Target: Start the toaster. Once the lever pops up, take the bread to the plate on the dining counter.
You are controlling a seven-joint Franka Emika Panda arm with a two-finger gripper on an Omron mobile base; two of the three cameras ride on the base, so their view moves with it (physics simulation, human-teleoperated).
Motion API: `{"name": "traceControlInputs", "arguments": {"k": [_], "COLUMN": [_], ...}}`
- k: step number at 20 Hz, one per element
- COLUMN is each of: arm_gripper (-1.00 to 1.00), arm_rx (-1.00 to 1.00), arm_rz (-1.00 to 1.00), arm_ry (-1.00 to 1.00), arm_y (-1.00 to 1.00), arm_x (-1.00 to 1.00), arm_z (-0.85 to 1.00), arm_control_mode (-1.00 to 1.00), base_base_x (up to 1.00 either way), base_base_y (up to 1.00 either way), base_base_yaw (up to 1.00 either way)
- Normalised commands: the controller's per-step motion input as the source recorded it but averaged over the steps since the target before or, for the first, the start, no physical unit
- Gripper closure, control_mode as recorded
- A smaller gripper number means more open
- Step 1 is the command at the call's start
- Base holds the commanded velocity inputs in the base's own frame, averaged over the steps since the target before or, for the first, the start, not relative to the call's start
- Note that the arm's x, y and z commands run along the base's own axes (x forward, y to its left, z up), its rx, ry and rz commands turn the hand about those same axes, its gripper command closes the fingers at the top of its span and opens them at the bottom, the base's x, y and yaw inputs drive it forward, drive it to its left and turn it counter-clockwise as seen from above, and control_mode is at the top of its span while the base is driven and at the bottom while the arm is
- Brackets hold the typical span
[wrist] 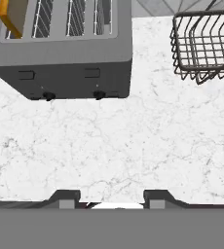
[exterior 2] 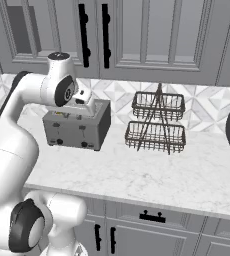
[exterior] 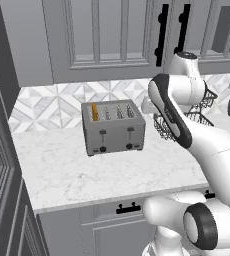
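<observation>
Hovering claw (wrist: 104,200) — toaster (exterior: 113,128) ahead, apart

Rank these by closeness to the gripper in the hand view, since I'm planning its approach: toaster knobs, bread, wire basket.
From the gripper:
1. Toaster knobs, straight ahead on the front face.
2. Wire basket, upper right.
3. Bread, far upper left, in the end slot.

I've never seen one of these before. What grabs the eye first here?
The big white robot arm swinging over a marble counter. Beneath it sits a grey four-slot toaster with one golden bread slice in its leftmost slot. To its right stands a two-tier wire basket.
</observation>
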Motion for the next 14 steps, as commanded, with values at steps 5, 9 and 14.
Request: {"name": "traceControlInputs", "arguments": {"k": [5,9,14], "arm_gripper": [-1.0,-1.0,-1.0], "arm_rx": [0.02,0.0,0.04], "arm_rz": [0.0,0.0,-0.01], "arm_ry": [0.0,-0.14,-0.23], "arm_y": [0.02,0.54,0.93], "arm_x": [-0.36,-0.55,-0.08], "arm_z": [-0.1,-0.52,-0.45], "arm_control_mode": [-1.0,-1.0,-1.0], "base_base_x": [0.0,0.0,0.0], "base_base_y": [0.0,0.0,0.0], "base_base_yaw": [0.0,0.0,0.0]}}
